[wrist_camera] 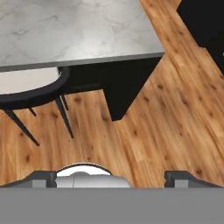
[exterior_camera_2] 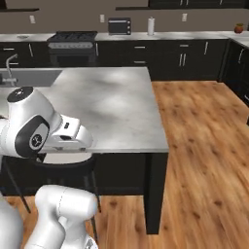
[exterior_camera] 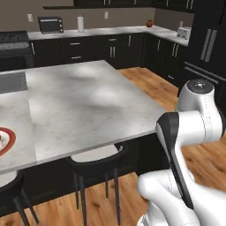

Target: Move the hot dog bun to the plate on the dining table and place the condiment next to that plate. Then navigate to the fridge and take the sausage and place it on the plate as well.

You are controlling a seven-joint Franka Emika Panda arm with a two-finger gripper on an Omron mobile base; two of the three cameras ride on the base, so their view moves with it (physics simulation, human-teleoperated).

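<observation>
The plate (exterior_camera: 9, 142), white with a red-orange rim, lies on the dining table (exterior_camera: 88, 101) at the far left edge of the left base view. A small tan piece on it, cut off by the frame edge, looks like the hot dog bun (exterior_camera: 1, 139). The black fridge (exterior_camera: 207, 44) stands shut at the far right. The condiment and the sausage are out of view. My gripper (wrist_camera: 113, 178) is open and holds nothing. It looks down over the wooden floor in front of the table's near corner (wrist_camera: 153, 52). The arm is folded close to the base.
Black stools (exterior_camera: 95, 159) (wrist_camera: 30, 89) stand tucked under the table's near edge. A steel sink and faucet (exterior_camera_2: 12, 73) sit in the table's left part. Behind it is the wall counter (exterior_camera: 101, 32) with a toaster oven and a paper roll. Open wooden floor (exterior_camera_2: 204, 146) stretches to the right.
</observation>
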